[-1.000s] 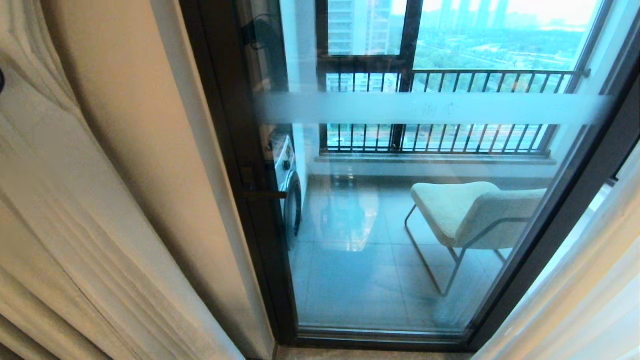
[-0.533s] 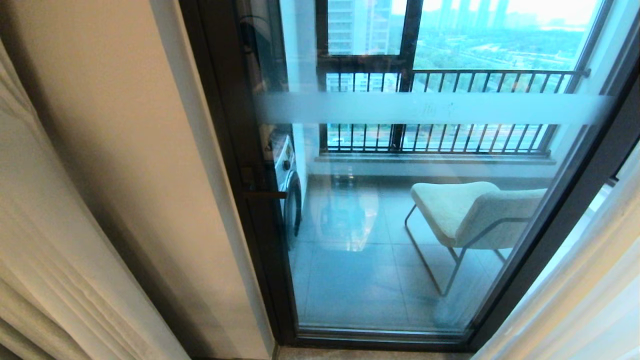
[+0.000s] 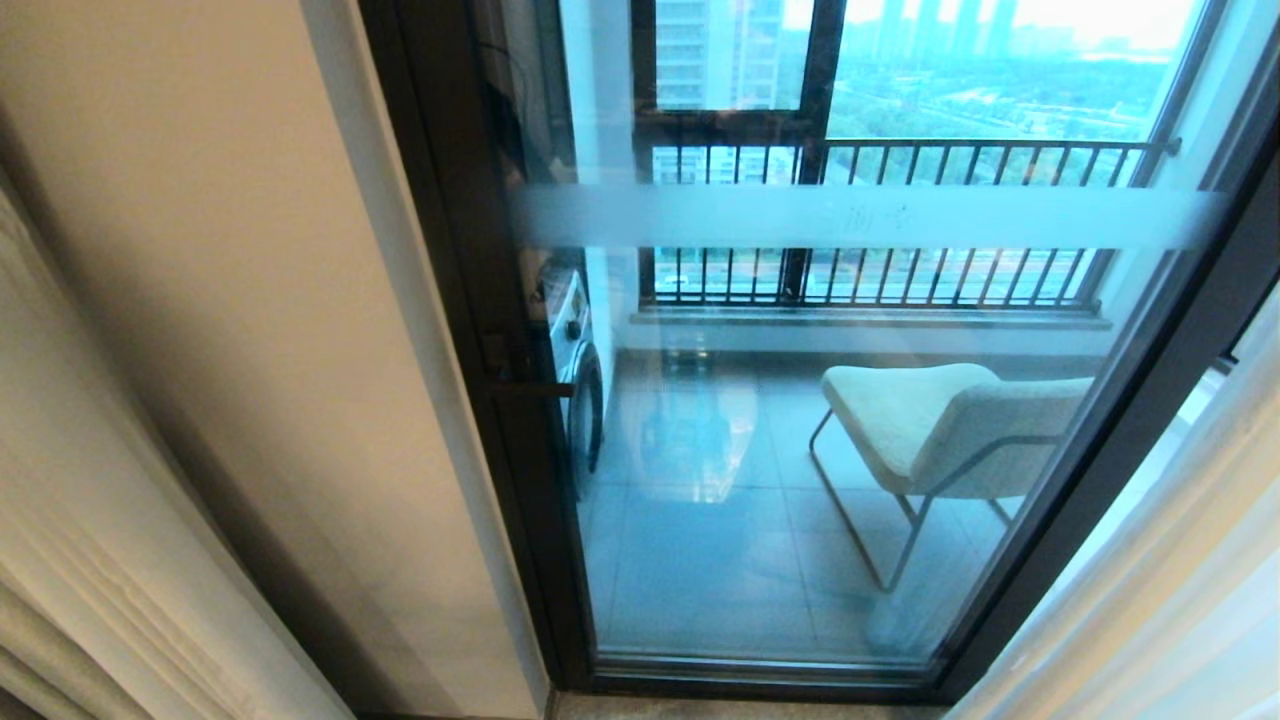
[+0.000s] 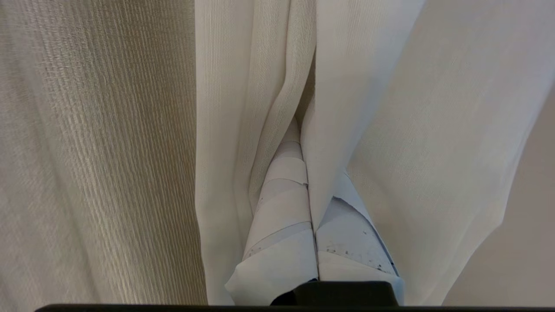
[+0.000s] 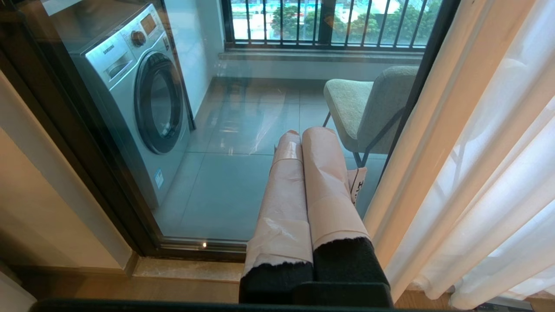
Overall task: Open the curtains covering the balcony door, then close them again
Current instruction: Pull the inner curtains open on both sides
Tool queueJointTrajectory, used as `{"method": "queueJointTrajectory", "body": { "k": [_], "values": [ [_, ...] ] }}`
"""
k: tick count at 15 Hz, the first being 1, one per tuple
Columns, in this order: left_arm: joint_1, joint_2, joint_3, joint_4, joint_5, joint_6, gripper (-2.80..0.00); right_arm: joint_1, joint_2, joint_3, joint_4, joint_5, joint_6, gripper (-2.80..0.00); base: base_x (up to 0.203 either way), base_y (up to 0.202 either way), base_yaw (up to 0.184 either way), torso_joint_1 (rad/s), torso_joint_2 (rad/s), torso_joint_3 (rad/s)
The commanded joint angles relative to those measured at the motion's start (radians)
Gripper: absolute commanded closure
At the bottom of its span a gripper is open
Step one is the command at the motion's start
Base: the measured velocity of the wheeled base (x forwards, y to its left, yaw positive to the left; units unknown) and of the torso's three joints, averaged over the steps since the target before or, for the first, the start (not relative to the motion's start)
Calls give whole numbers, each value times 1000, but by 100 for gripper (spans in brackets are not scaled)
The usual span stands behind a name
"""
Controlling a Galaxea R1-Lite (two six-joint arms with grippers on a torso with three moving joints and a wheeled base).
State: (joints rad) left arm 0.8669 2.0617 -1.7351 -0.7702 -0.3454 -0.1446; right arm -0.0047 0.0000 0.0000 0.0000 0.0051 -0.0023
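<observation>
The balcony door (image 3: 800,480) stands uncovered, its dark frame (image 3: 470,300) and frosted band (image 3: 860,217) in full view. A cream-beige curtain (image 3: 90,570) is bunched at the far left edge, and a pale sheer curtain (image 3: 1180,600) hangs at the far right. In the left wrist view my left gripper (image 4: 308,164) is shut on a fold of the cream curtain (image 4: 243,108), with the fabric pinched between its taped fingers (image 4: 282,208). My right gripper (image 5: 302,138) is shut and empty, low before the door glass (image 5: 230,182), beside the right curtains (image 5: 451,108).
A beige wall strip (image 3: 250,300) lies between the left curtain and the door frame. Behind the glass are a washing machine (image 5: 138,95), a padded chair (image 3: 930,420) and a window with black railing bars (image 3: 900,270). The slim door handle (image 3: 530,388) juts from the frame.
The left curtain has been drawn further left, out of most of the head view, baring more wall. The door and the right curtain are as they were.
</observation>
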Motion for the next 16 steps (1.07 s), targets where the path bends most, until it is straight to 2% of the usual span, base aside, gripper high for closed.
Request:
{"method": "queueJointTrajectory", "body": {
  "k": [1,4,10,16],
  "values": [
    [8,66,-37,-6,-5,1,0,0,0,0,-1,-1,-1,0,0,0,0,0,0,0],
    [21,91,-37,-53,-59,-1,0,0,0,0,0,0,-1,0,0,0,0,0,0,0],
    [14,35,-39,-60,-67,-2,0,0,0,0,0,1,-1,0,0,0,0,0,0,0],
    [-42,-87,-61,-16,-93,-18,0,0,0,0,0,1,-1,0,0,0,0,0,0,0]
  ]
}}
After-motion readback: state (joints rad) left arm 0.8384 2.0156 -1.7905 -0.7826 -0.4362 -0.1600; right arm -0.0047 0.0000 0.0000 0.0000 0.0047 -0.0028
